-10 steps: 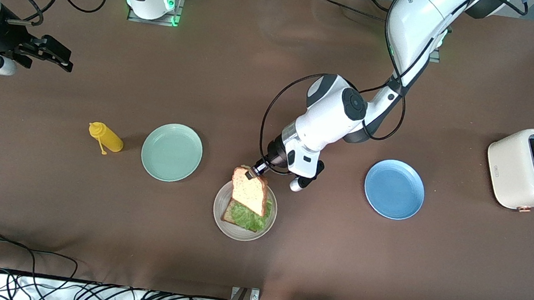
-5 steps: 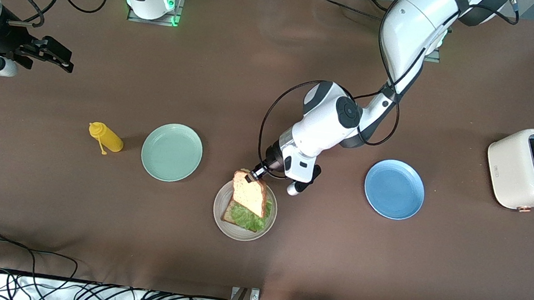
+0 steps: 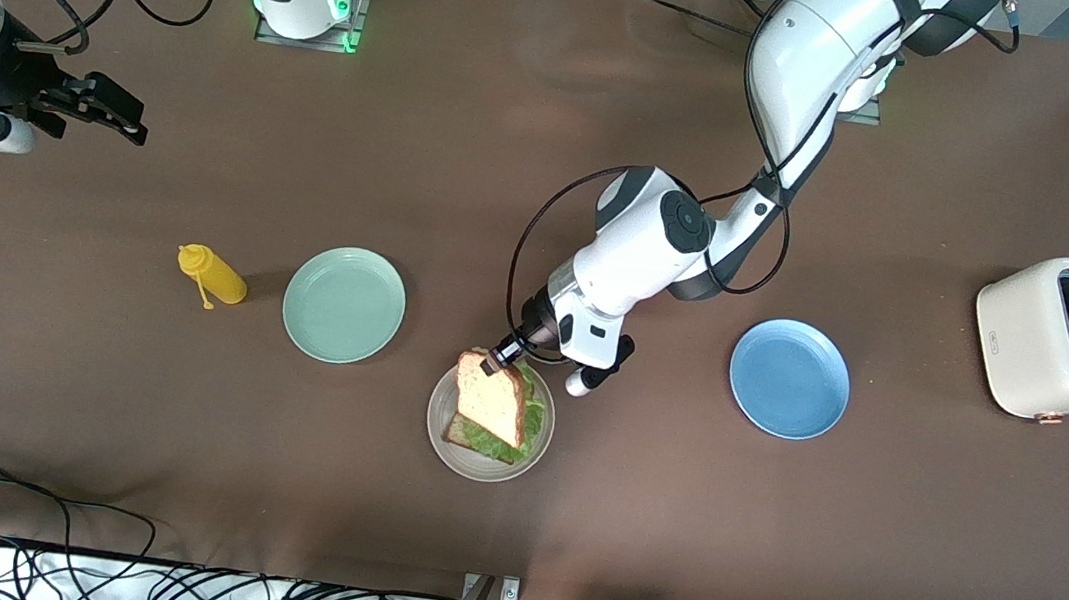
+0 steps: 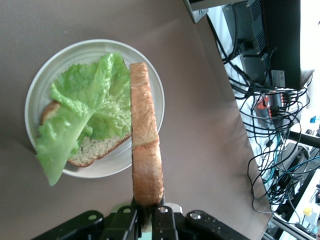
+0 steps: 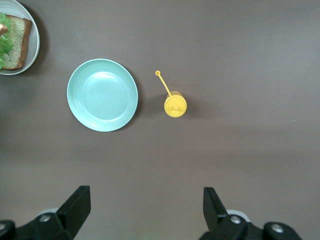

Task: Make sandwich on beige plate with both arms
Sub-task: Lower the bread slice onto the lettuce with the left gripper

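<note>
Left hand (image 3: pixel 493 364) clenched on top toast (image 3: pixel 490 397), held tilted over beige plate (image 3: pixel 440 425) | plate mid-table holds lower toast (image 4: pixel 95 148) under lettuce (image 4: pixel 85 115) | right hand (image 5: pixel 145 210) released, waiting above table near yellow bottle (image 5: pixel 175 104) and mint plate (image 5: pixel 102 95)

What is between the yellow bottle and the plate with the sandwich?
The mint-green plate, with nothing on it, sits between the yellow bottle and the beige plate. The front view shows this, and the right wrist view shows the same order.
</note>
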`<action>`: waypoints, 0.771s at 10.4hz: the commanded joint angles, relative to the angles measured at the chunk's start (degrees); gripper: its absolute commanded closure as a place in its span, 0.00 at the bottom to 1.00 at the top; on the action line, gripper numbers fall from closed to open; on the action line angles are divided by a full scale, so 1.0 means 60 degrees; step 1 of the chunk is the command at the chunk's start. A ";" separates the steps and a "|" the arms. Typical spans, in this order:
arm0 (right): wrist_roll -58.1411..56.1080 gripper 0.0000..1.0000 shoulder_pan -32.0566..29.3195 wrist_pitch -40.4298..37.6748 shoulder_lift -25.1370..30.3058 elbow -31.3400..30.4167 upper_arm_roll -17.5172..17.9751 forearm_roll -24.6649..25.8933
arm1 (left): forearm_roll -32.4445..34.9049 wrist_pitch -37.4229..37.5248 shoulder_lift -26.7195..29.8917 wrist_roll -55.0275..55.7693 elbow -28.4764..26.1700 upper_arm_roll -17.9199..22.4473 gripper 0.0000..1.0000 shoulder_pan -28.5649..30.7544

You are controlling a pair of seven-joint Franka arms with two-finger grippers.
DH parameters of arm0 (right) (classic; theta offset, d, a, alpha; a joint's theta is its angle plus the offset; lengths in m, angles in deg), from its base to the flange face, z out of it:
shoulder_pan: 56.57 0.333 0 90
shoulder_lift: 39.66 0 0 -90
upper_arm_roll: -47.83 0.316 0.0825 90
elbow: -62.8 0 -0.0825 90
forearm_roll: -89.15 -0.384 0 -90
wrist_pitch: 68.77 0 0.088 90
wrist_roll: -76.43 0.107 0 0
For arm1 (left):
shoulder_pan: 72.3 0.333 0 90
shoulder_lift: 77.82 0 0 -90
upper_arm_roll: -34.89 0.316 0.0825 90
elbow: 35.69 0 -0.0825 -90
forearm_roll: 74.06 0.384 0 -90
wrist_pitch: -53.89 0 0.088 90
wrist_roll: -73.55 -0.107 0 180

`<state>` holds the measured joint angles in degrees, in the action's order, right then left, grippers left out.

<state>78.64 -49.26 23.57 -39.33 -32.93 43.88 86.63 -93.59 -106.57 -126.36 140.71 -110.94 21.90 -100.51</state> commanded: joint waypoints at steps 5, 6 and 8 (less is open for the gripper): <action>-0.0236 0.00 -0.0018 -0.0213 -0.0070 0.0222 -0.0030 -0.0167 | 0.0165 -0.0695 -0.0583 0.0363 0.0603 0.0232 1.00 -0.0264; -0.0207 0.00 -0.0018 -0.0286 -0.0070 0.0222 -0.0030 -0.0167 | 0.0179 -0.0695 -0.0554 0.0349 0.0574 0.0232 1.00 -0.0250; -0.0193 0.00 -0.0018 -0.0345 -0.0085 0.0237 -0.0030 -0.0153 | 0.0179 -0.0680 -0.0553 0.0363 0.0559 0.0232 1.00 -0.0235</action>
<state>78.28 -49.26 22.90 -39.33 -32.92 43.88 86.63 -93.59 -110.38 -129.01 141.38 -109.15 22.46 -101.15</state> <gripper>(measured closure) 0.000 0.907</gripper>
